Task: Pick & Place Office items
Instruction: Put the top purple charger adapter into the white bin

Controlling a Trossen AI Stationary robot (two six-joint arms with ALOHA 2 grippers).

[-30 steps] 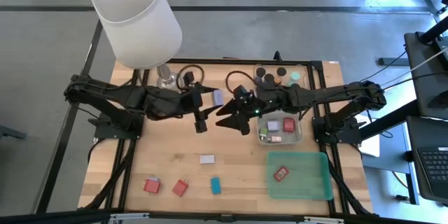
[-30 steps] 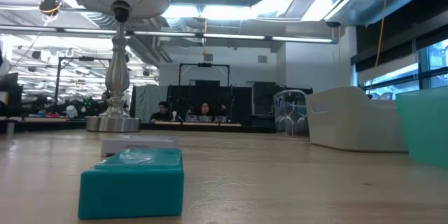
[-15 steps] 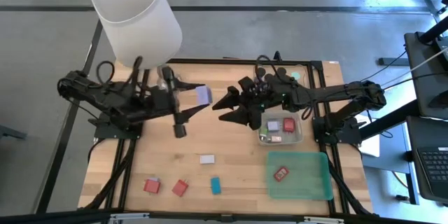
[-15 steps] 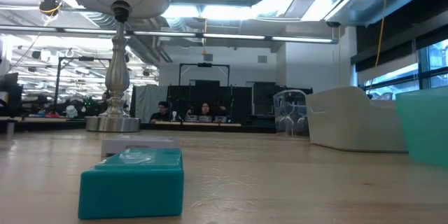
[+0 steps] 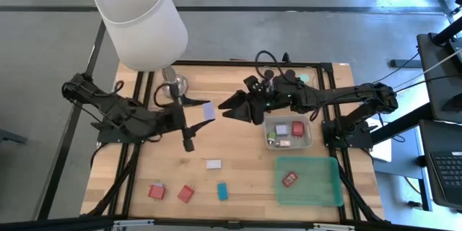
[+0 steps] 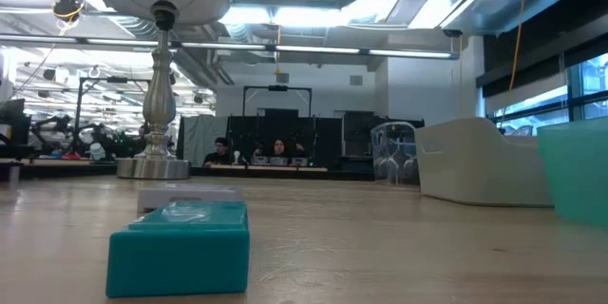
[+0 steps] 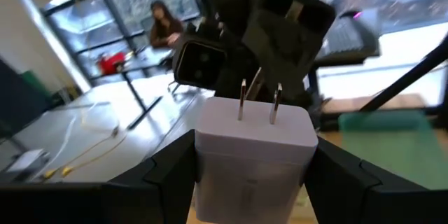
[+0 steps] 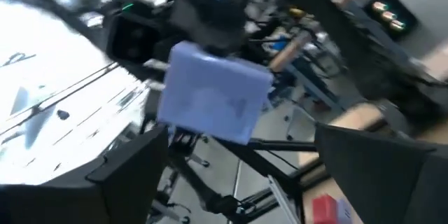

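Having taken the lavender charger point(image 5: 208, 110) in handover, the left gripper point(image 5: 204, 111) clamps it while the right gripper point(image 5: 225, 107), just beside, has spread empty.

High view is evenly lit and sharp, soft short shadows under the arms on the surface point(image 5: 238, 151). Low view: bright ceiling strip lights, teal block point(image 6: 179, 247) up close slightly soft. Right wrist view heavily motion-blurred, lavender block point(image 8: 213, 91) smeared. Left wrist view has blown-out windows, background out of focus.
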